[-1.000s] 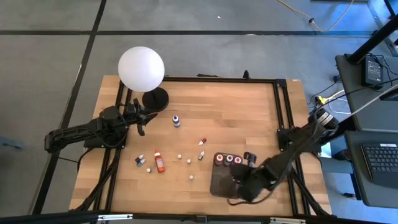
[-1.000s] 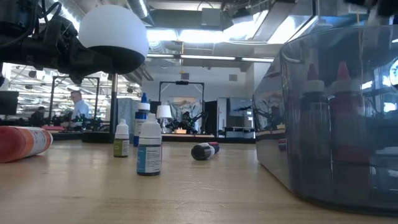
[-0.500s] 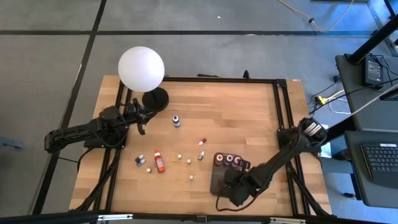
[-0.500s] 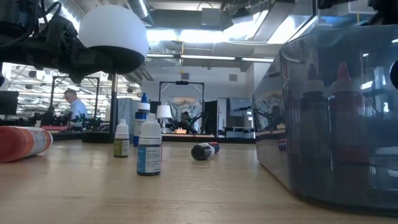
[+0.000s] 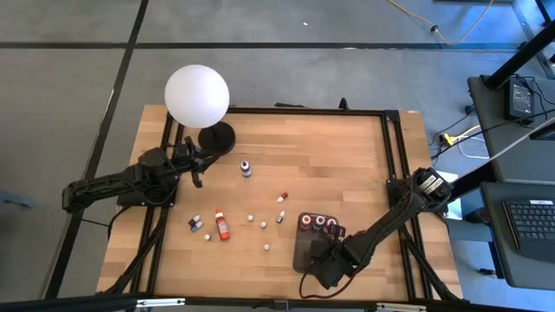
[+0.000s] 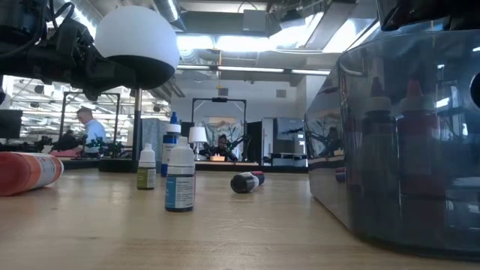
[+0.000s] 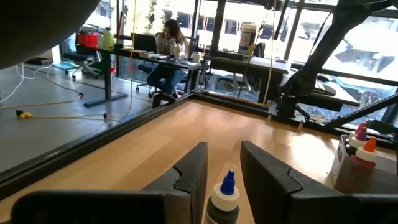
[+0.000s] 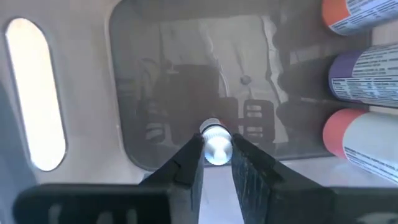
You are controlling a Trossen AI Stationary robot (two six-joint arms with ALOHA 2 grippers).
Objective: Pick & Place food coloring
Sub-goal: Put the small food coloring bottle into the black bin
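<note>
A dark grey tray (image 5: 305, 253) sits at the table's near right, with three food coloring bottles (image 5: 319, 223) along its far end. My right gripper (image 5: 323, 265) points down into the tray, shut on a tiny white-capped bottle (image 8: 216, 148). Several more food coloring bottles lie or stand loose at mid-table: a blue-capped one (image 5: 246, 168), a red one on its side (image 5: 222, 224), and small ones (image 5: 196, 224). My left gripper (image 5: 198, 170) waits at the table's left, level and slightly open. The blue-capped bottle (image 7: 226, 190) stands beyond its fingers. My right gripper pinches the tiny bottle at its white cap (image 8: 216, 150) between the two fingertips (image 8: 194, 155), coming from above and pointing down. The bottle hangs below the fingers, inside the tray and over its floor (image 8: 186, 81). Whether its bottom rests on that floor, I cannot tell.
A big white globe lamp (image 5: 198, 95) on a black base (image 5: 216, 137) stands at the far left. A black frame (image 5: 392, 156) rims the table. In the low view the tray wall (image 6: 405, 150) fills the right side. Bare wood lies between the loose bottles and the tray.
My right gripper has sunk into the tray and shifted toward the table's near and left edges, carrying the tiny bottle with it. The left arm and the loose bottles have kept still.
</note>
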